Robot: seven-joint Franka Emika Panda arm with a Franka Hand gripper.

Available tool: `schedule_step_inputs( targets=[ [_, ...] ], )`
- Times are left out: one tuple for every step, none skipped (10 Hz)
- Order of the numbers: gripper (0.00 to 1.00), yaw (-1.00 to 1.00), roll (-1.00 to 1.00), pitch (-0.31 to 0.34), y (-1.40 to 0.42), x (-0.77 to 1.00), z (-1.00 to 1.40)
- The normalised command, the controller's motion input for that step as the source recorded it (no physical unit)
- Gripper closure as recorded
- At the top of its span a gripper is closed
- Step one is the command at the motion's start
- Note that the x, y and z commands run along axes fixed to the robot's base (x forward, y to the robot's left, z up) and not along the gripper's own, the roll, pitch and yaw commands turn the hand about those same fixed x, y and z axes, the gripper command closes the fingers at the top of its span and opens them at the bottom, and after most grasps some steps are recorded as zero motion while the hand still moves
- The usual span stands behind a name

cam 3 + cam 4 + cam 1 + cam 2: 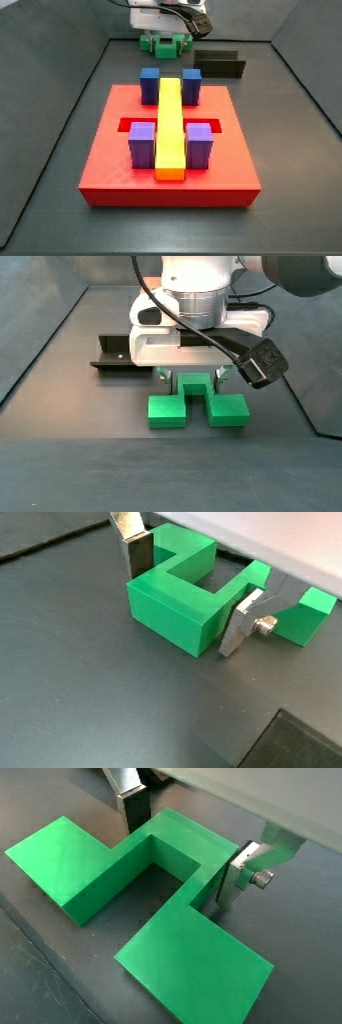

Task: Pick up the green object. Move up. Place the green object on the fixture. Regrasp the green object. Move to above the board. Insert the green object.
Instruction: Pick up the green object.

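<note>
**Gripper straddling the green piece on the floor**

Your gripper (187,843) is down over the green object (147,898), fingers either side of its middle; the pads are not pressing it. The piece lies flat on the dark floor (80,702) beyond the board (167,170), beside the fixture (218,66). Its two arms point away from the gripper, toward the camera in a side view (198,408), and its long axis runs across them.

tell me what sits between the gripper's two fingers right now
The green object's middle sits between the gripper's fingers, on the floor, in both wrist views.
</note>
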Motion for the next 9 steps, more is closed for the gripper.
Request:
schedule_step_inputs(
  targets=[
    [0.0,0.0,0.0,0.0,0.0,0.0,0.0],
    [0.0,0.0,0.0,0.0,0.0,-0.02,0.0],
    [0.0,0.0,0.0,0.0,0.0,-0.03,-0.03],
    [0.0,0.0,0.0,0.003,-0.06,-0.03,-0.11],
    [0.0,0.0,0.0,-0.009,0.0,0.0,0.0],
    [0.0,0.0,0.0,0.0,0.0,0.0,0.0],
    [1.0,0.0,0.0,0.0,0.0,0.0,0.0],
    [1.0,0.0,0.0,0.0,0.0,0.0,0.0],
    [1.0,0.0,0.0,0.0,0.0,0.0,0.0]
  ],
)
